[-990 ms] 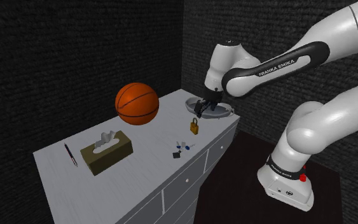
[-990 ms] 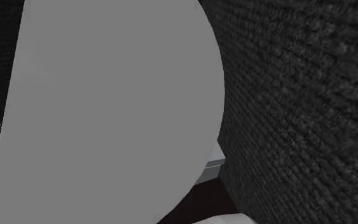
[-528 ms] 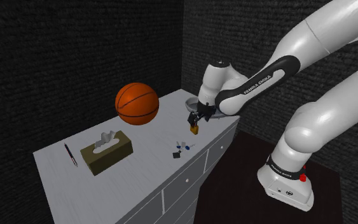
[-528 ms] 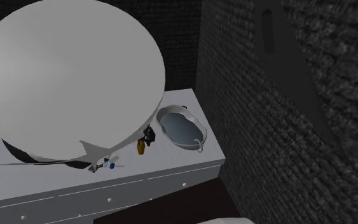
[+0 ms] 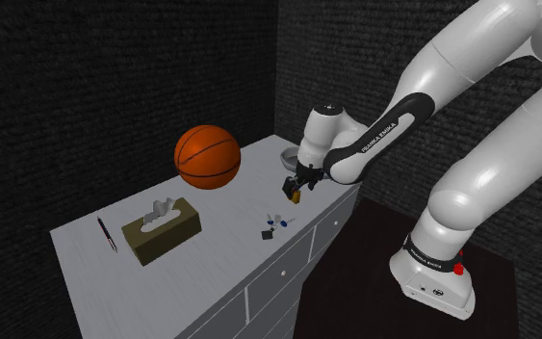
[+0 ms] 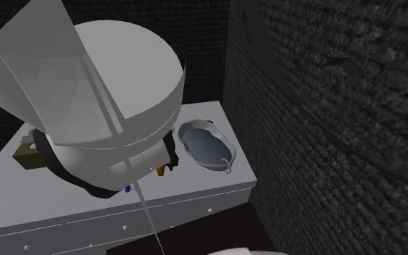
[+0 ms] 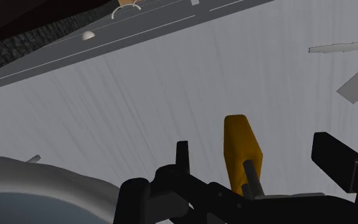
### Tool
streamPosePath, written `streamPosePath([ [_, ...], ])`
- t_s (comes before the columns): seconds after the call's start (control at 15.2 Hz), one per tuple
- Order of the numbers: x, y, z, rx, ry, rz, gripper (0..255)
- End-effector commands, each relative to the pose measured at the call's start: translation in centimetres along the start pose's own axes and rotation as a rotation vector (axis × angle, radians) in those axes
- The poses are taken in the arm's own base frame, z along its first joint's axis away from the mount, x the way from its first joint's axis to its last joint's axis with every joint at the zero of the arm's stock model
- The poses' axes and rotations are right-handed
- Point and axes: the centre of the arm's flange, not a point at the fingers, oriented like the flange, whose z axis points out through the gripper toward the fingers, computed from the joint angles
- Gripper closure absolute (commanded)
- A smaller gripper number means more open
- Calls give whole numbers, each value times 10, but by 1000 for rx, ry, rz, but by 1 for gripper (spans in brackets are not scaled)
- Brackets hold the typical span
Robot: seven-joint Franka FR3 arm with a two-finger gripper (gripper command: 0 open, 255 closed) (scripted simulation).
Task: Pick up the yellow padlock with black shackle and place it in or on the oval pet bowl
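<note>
- The all-black two-finger gripper [image 5: 295, 184] hangs low over the white dresser top [image 5: 220, 226] — its fingers [image 7: 182, 156] stand wide apart;
- the yellow padlock with a dark shackle [image 7: 240, 147] sits on the dresser between them, touched by neither;
- the grey oval pet bowl [image 6: 207, 147] lies near the padlock, at the dresser's far end;
- an orange basketball [image 5: 207, 156] rests to the shoulder view's left.

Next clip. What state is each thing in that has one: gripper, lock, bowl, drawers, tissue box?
gripper, open, fingers either side of the lock.
yellow padlock, on the dresser top, not clasped.
pet bowl, upright, empty.
drawers, shut.
tissue box, a tissue poking out the top.
</note>
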Motion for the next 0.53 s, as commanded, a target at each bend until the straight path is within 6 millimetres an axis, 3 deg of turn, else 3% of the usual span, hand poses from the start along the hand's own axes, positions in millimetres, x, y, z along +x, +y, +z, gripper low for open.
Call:
streamPosePath([
  [0.0,0,0,1,0,0,0,0],
  [0.26,0,0,1,0,0,0,0],
  [0.33,0,0,1,0,0,0,255],
  [0.46,0,0,1,0,0,0,255],
])
